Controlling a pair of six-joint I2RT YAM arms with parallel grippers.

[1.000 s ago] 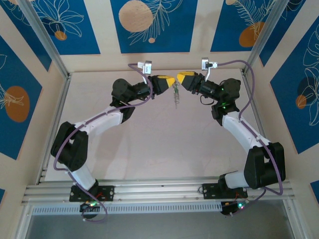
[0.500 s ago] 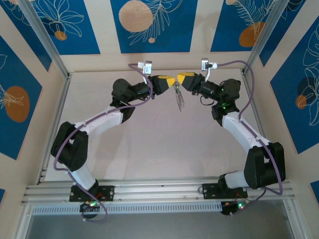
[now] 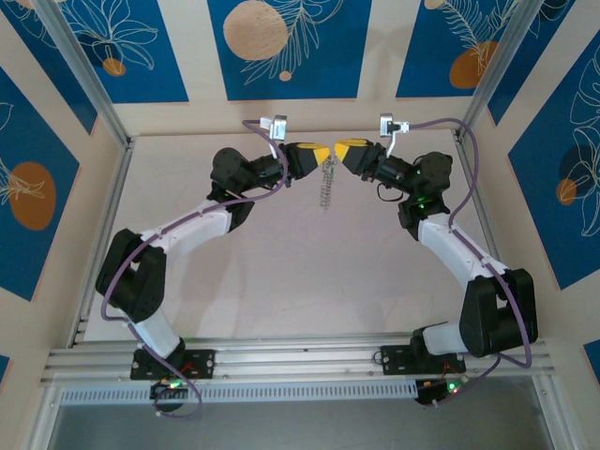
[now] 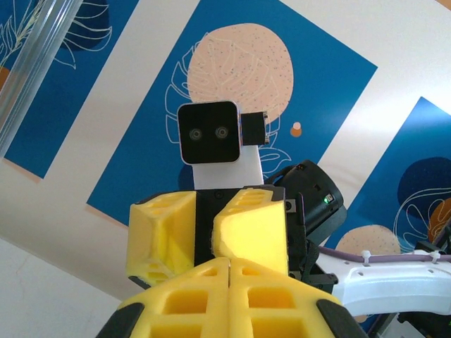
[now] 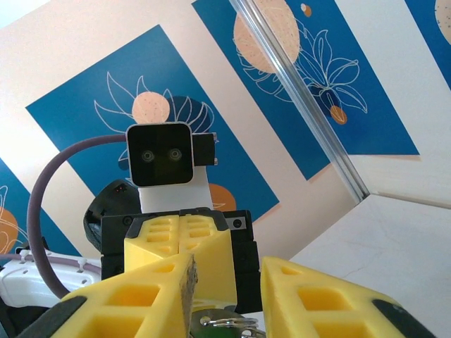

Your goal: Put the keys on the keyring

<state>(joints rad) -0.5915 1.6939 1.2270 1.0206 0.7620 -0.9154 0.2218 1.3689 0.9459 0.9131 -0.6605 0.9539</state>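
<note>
While the thin grey oval keyring (image 3: 326, 183) hangs in the air with its fringe of small silvery pieces dangling toward the pale surface (image 3: 281, 272), treat threading as the step in hand. The arms meet tip to tip above the far half of the surface, and no task item lies on it. In the top view the keyring's upper end sits where the two yellow-fingered grippers face each other. It is just beside the tip of the left gripper (image 3: 324, 155) and just short of the right gripper (image 3: 339, 150).

Check the left gripper first. Its wrist view shows the yellow fingers (image 4: 211, 296) pressed together along a closed seam. The loop is hidden there, so take its hold on the keyring as a judgement, not a sighting.

The right gripper stands narrowly apart. Between its fingers (image 5: 134, 299), close to the one at the left of that view, you see a silvery ring and a greenish patch. This is probably the tiny silvery key (image 5: 206, 327) with the pale mint-green head. You cannot tell whether the fingers touch it.

Next move: close the right gripper on what hangs between the tips before you open the left one. Keep the left grip firm until then, since the hanging fringe is free to swing.
</note>
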